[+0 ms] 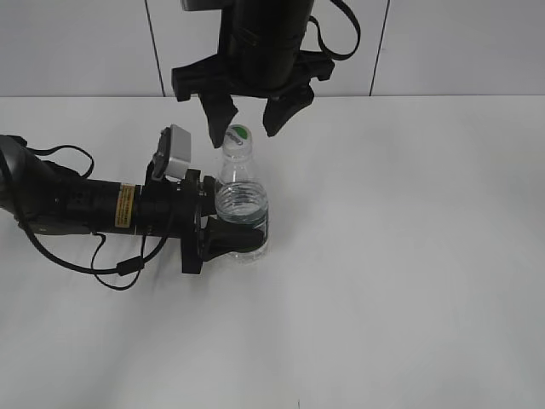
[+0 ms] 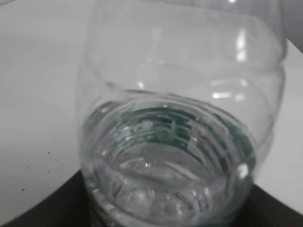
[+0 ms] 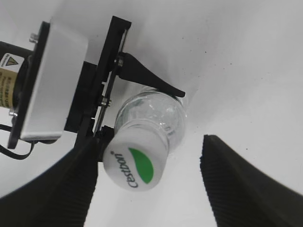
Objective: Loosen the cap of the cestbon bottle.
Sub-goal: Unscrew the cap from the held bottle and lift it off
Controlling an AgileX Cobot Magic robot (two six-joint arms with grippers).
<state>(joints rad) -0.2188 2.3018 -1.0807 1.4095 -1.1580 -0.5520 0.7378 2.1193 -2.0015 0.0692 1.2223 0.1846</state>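
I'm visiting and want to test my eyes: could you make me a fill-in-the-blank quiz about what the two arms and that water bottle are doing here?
1. The left gripper is shut around the lower body of the cestbon bottle, which stands ____ on the table.
2. The right gripper hangs above the cap with its jaws ____.
3. The half-disc printed on the cap's top is ____.

Missing words: upright; open; green

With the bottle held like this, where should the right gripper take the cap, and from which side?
Probably from above, fingers on opposite sides of the cap rim. The cestbon bottle stands about upright in the left gripper, so the cap faces up toward the open right gripper, one finger already beside it.
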